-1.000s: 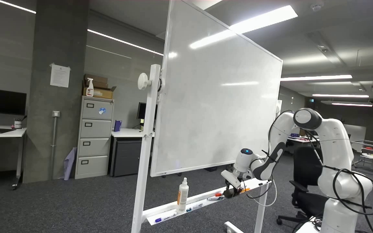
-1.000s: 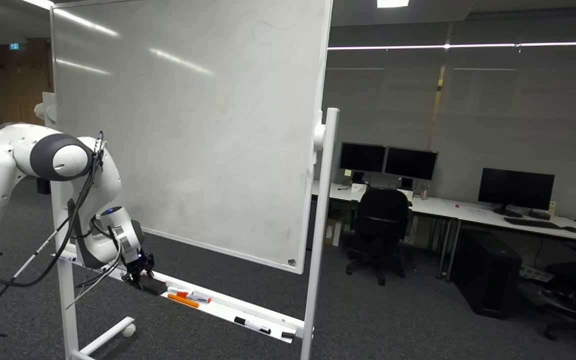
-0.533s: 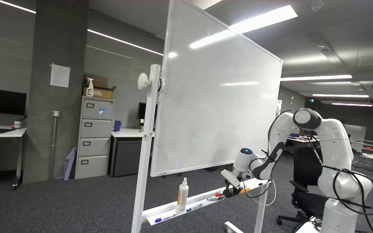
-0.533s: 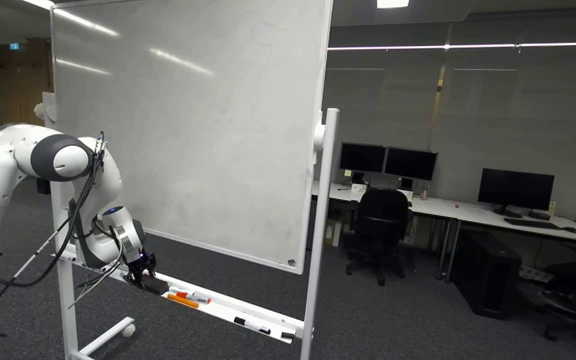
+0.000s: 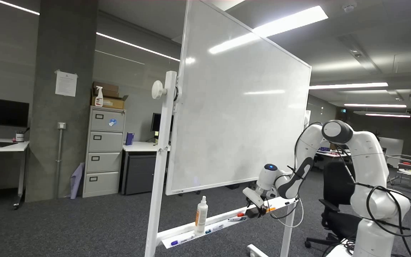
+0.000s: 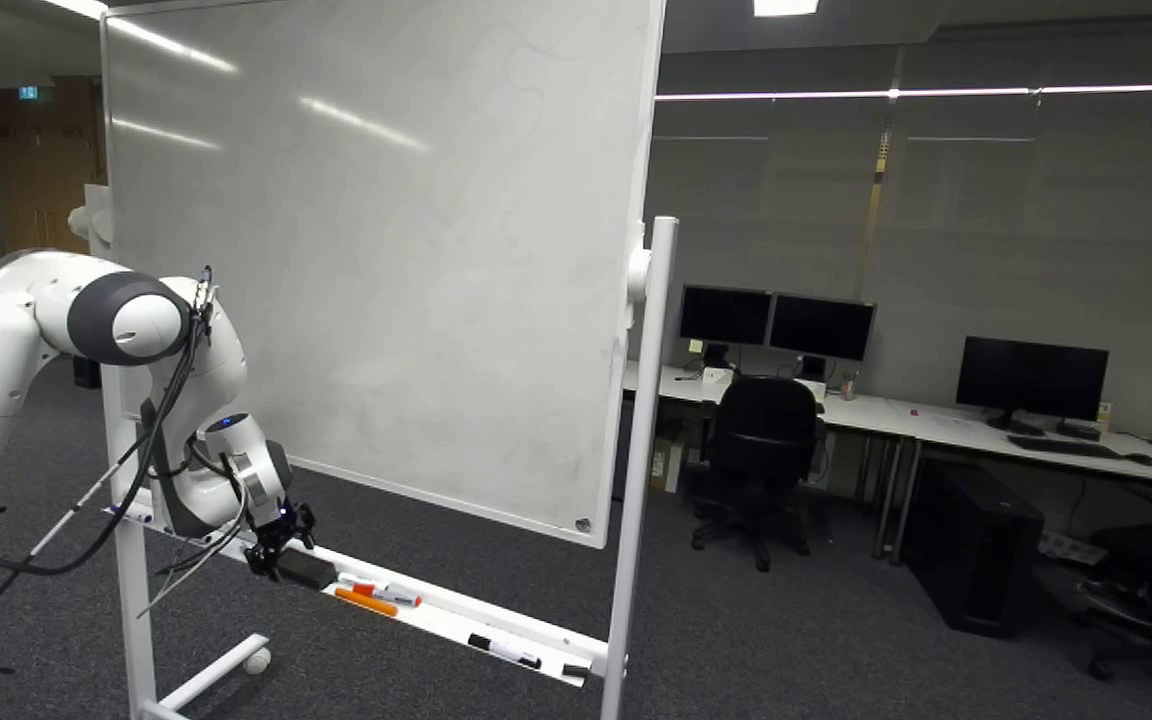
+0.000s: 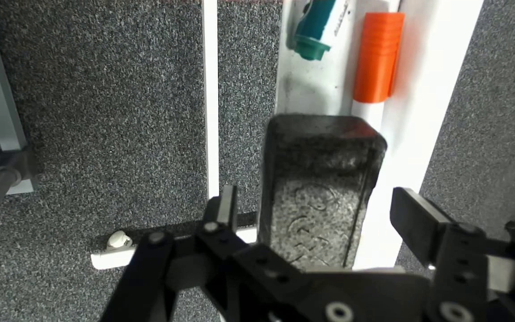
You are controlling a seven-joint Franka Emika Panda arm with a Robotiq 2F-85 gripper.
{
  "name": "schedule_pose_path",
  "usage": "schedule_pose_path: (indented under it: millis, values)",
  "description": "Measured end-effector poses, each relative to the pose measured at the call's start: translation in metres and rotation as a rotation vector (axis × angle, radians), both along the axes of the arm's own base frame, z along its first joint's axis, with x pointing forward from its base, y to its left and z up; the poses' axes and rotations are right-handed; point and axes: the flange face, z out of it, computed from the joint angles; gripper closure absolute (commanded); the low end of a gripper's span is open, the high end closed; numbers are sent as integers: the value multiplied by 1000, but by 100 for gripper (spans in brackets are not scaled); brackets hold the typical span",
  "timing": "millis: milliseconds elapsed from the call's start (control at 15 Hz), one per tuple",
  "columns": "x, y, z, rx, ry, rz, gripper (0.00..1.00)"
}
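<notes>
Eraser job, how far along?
Looks done: eraser is on the tray. In hand: nothing gripped; the end effector is open around it, with gaps on both sides. Left: probably just backing away, though a grip could also come next.

That glossy white arm (image 5: 369, 157) is all rounded curves, with dark grey bands (image 6: 92, 317) and one blue light (image 5: 270, 166) glowing on it. Black cables (image 6: 181, 368) loop along its length, and the black jaws have pale round screws (image 7: 339, 311) and grey inner pads (image 7: 228, 205).

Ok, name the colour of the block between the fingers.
The block is black, top partly speckled grey, clearest in the wrist view.
</notes>
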Motion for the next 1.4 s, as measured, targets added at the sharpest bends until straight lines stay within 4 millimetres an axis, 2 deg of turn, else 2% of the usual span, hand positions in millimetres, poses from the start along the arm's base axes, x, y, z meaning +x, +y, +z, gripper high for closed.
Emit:
schedule_pose_path:
  millis: [467,867,1067,1400]
  values:
    - [0,3,2,-1,-5,6,0]
    - [1,8,19,-11,-37,22,0]
    - [-7,18,25,-13,-42,48,0]
    - [-32,35,34,-13,-44,98,0]
